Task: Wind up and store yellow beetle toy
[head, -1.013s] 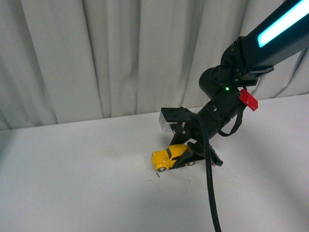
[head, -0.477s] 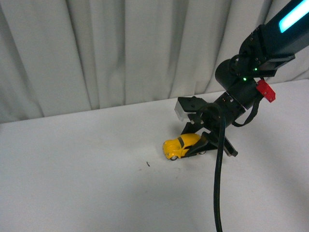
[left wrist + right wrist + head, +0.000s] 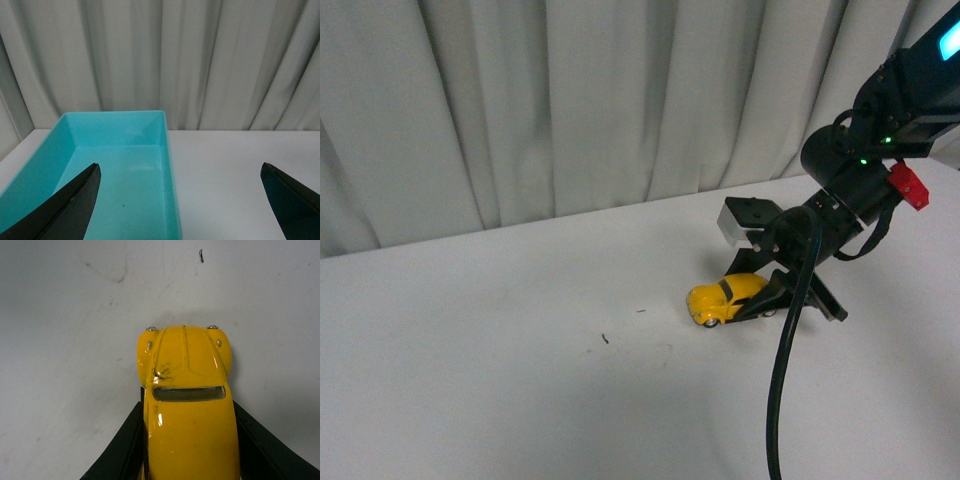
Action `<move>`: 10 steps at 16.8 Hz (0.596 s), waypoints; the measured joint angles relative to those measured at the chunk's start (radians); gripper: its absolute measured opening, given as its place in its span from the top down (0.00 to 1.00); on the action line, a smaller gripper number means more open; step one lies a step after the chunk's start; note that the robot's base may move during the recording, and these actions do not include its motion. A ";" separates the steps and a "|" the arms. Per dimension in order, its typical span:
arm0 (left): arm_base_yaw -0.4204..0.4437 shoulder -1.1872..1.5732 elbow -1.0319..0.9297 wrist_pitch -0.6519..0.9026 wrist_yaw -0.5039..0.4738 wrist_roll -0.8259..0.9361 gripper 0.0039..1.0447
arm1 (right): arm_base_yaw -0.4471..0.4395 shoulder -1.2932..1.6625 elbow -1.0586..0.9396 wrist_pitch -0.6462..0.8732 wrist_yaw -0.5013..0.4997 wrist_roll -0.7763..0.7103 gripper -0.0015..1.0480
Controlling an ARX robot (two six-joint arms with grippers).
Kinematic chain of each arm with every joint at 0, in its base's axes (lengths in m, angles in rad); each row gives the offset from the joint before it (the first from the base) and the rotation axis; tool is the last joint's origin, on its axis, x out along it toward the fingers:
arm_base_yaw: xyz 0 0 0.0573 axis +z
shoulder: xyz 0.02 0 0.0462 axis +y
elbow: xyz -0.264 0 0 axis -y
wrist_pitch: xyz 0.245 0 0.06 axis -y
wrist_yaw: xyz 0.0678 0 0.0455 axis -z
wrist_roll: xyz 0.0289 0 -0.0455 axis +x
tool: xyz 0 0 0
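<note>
The yellow beetle toy point(image 3: 725, 299) sits low on the white table point(image 3: 500, 390), right of centre, its nose pointing left. My right gripper point(image 3: 767, 300) is shut on its rear half, one black finger on each side. In the right wrist view the toy point(image 3: 186, 390) fills the lower middle, hood and windscreen showing, with dark fingers point(image 3: 120, 450) pressed against both flanks and the right gripper point(image 3: 186, 412) closed around it. My left gripper point(image 3: 180, 170) stands open, nothing between its fingertips point(image 3: 82, 192), above the rim of a teal bin point(image 3: 169, 165). The left arm is out of the front view.
The teal bin is open-topped and holds nothing visible; it sits by a pale curtain point(image 3: 200, 60). The same curtain point(image 3: 570, 110) backs the table in the front view. A black cable point(image 3: 782, 380) hangs from the right arm. Small dark specks point(image 3: 604, 339) mark the table.
My right gripper has drawn the toy to the right across the table, rear first, away from the dark speck. Its grip on the toy is unchanged.
</note>
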 joint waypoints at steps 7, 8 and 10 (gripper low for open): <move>0.000 0.000 0.000 0.000 0.000 0.000 0.06 | -0.072 -0.071 -0.156 0.040 0.003 -0.007 0.60; 0.000 0.000 0.000 0.000 0.000 0.000 0.06 | -0.084 -0.080 -0.176 0.044 0.003 -0.007 0.60; 0.000 0.000 0.000 0.000 0.000 0.000 0.06 | -0.108 -0.102 -0.222 0.061 0.003 -0.008 0.60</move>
